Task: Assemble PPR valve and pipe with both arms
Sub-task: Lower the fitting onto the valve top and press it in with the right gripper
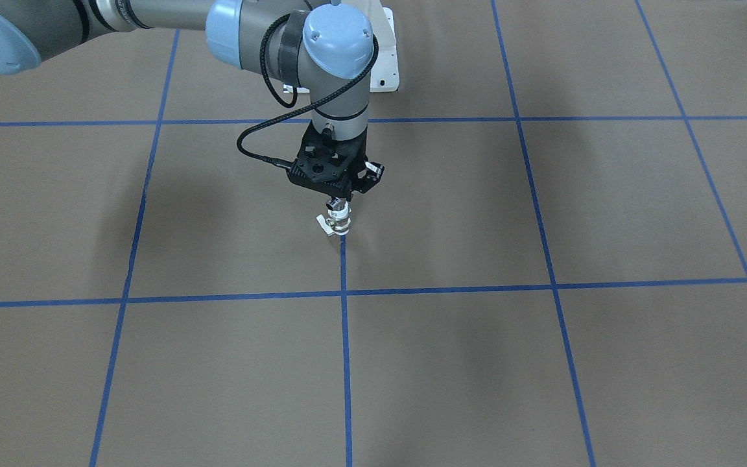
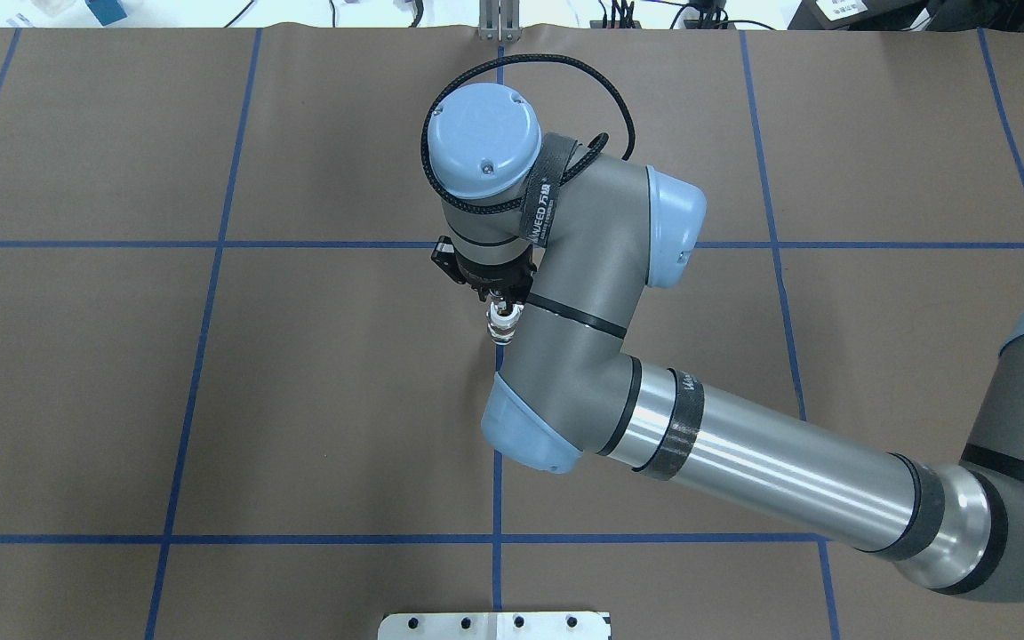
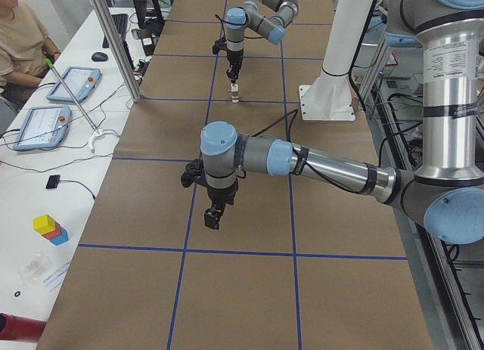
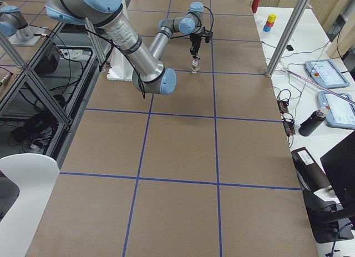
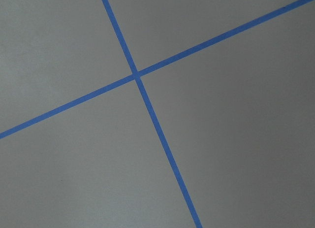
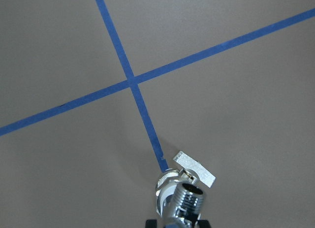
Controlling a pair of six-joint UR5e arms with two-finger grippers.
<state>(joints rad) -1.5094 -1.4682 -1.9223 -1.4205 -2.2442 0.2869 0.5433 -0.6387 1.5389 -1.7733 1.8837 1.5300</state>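
My right gripper (image 1: 338, 198) points straight down near the table's middle, shut on the top of a small upright piece. Its upper part is the shiny chrome pipe (image 6: 189, 201) with a threaded open end. Below it is the white PPR valve (image 1: 340, 224) with its white side lever (image 6: 196, 170); the two look joined. The piece's foot is at the end of a blue tape line; I cannot tell if it touches the table. It also shows in the overhead view (image 2: 501, 327). My left gripper (image 3: 213, 216) hangs over the table far from the piece; I cannot tell if it is open.
The brown table carries a blue tape grid (image 5: 137, 75). The white pedestal base (image 1: 383, 61) stands behind the right gripper. An operator's bench with tablets (image 3: 38, 123) and an aluminium post (image 3: 113, 48) run along the table's far side.
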